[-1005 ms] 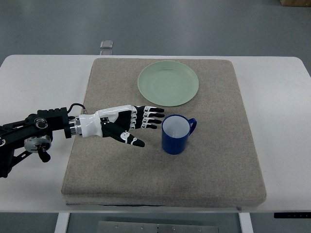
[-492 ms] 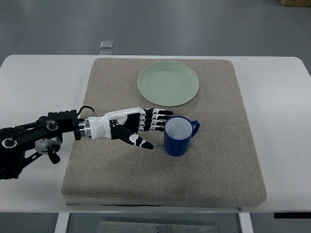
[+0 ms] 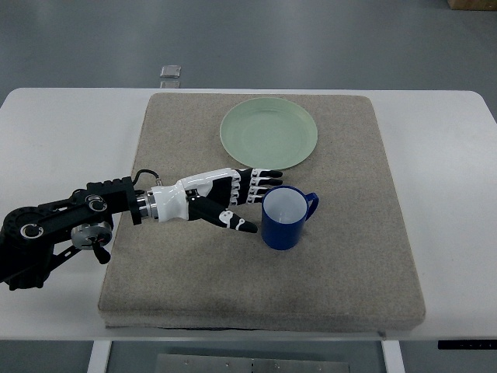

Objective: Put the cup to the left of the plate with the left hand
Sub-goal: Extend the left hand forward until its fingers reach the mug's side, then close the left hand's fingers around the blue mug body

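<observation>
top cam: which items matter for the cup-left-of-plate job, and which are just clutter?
Job items:
- blue cup, upright on the mat, below the plate
- green plate, at the mat's far side
- left hand, fingers open, just left of the cup

Not part of it:
- grey mat under everything
- white table
- small grey object on the floor beyond the table
</observation>
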Controlling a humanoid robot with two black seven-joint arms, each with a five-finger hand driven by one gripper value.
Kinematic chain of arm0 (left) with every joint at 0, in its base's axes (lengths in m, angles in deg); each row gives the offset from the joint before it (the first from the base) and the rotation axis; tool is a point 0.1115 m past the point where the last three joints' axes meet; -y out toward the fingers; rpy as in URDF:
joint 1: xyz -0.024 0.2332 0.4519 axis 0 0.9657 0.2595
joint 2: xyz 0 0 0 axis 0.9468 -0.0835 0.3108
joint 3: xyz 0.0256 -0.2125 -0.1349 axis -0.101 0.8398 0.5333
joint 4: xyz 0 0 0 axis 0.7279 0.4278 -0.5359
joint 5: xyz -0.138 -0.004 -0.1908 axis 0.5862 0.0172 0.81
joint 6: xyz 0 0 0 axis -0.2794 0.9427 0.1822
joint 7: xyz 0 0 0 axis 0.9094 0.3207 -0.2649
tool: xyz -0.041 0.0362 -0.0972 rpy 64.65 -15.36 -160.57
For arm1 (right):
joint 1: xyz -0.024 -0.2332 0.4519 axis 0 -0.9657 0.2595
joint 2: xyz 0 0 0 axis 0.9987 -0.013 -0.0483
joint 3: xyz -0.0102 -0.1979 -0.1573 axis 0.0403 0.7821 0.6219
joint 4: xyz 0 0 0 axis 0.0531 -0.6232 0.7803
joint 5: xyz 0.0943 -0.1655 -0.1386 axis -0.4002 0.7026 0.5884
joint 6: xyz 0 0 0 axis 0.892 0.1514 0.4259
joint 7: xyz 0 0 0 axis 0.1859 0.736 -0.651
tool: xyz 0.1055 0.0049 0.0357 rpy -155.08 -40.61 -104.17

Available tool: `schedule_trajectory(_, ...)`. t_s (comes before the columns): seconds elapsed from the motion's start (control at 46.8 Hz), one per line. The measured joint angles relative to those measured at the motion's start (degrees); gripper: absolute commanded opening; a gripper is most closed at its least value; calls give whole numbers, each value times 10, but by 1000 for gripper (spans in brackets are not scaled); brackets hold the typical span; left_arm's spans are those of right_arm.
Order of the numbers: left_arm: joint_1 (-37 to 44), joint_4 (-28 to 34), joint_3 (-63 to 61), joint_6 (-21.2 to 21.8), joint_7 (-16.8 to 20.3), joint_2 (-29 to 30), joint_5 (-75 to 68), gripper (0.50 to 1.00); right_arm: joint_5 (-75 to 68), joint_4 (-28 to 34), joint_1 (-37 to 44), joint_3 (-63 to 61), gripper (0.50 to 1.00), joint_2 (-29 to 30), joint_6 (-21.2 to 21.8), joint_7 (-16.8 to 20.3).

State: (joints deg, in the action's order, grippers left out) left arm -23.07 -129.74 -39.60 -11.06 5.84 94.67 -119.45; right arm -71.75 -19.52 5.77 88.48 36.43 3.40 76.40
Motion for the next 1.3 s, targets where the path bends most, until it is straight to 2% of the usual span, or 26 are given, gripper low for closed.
schedule_trajectory(0.342,4,7,-4,1,0,-17,-2,996,0,0,0,0,934,0,0,0)
schedule_trajectory(0.492,4,19,-5,22,0,-29,-3,996,0,0,0,0,934,0,0,0)
schedule_trajectory(0.727,2,22,-5,26,0,-33,-3,996,0,0,0,0,934,0,0,0)
schedule_trajectory(1.304,-2,18,-6,13,0,-40,-2,981,0,0,0,0,934,0,0,0)
